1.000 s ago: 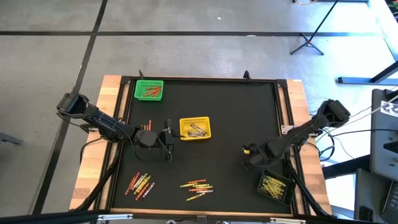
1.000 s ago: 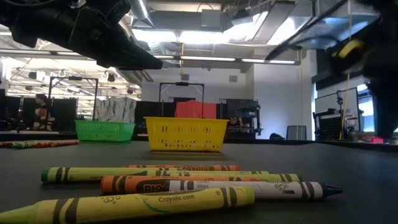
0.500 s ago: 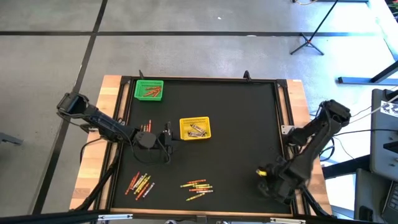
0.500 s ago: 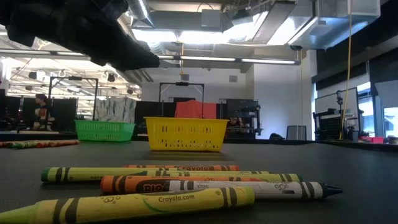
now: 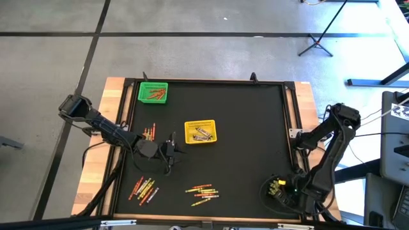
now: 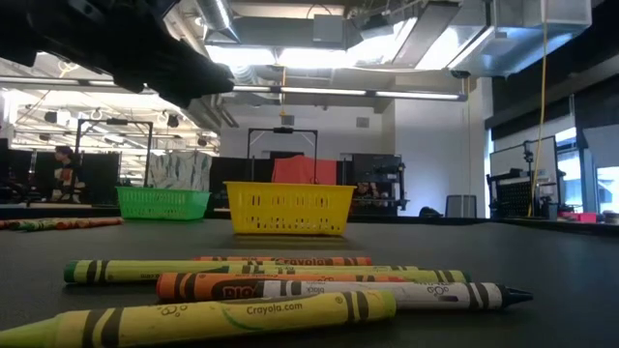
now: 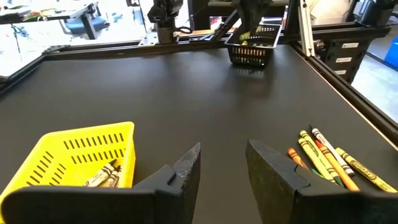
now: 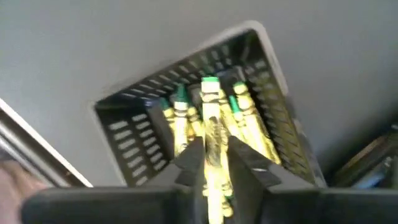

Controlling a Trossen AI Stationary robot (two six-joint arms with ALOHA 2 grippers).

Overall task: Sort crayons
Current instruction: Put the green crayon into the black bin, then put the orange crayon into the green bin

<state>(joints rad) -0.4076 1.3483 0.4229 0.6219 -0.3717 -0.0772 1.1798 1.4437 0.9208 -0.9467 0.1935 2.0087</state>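
My right gripper [image 8: 216,158] hangs over the black basket [image 5: 273,198] at the table's near right corner, shut on a yellow-green crayon [image 8: 212,124]. More yellow-green crayons [image 8: 180,121] lie in that basket. My left gripper [image 7: 224,165] hovers open and empty near the yellow basket [image 5: 200,131]. Loose crayons lie on the mat in three groups: near left [image 5: 146,186], near middle [image 5: 203,191], and a few red ones [image 5: 149,132] beside the left arm. The green basket [image 5: 153,92] holds red-orange crayons. My right gripper pinches the yellow-green crayon between its two fingers [image 8: 193,155], on the wrapped shaft [image 8: 214,140]. The fingers come from above, pointing down. The crayon runs on past the fingertips, its green tip [image 8: 210,84] over the crayons in the black basket; whether it touches them I cannot tell.
The black mat is framed by a raised rail [image 5: 291,115] with wood beyond it. The yellow basket [image 7: 74,155] sits just beside my left fingers, and the middle crayon group [image 7: 326,158] lies on their other side. The mat's centre [image 5: 243,147] is bare.
My right gripper has swung from the mat's right middle toward the near right corner, carrying the yellow-green crayon, and now hangs over the black basket. My left gripper has drifted a little toward the table's near edge.
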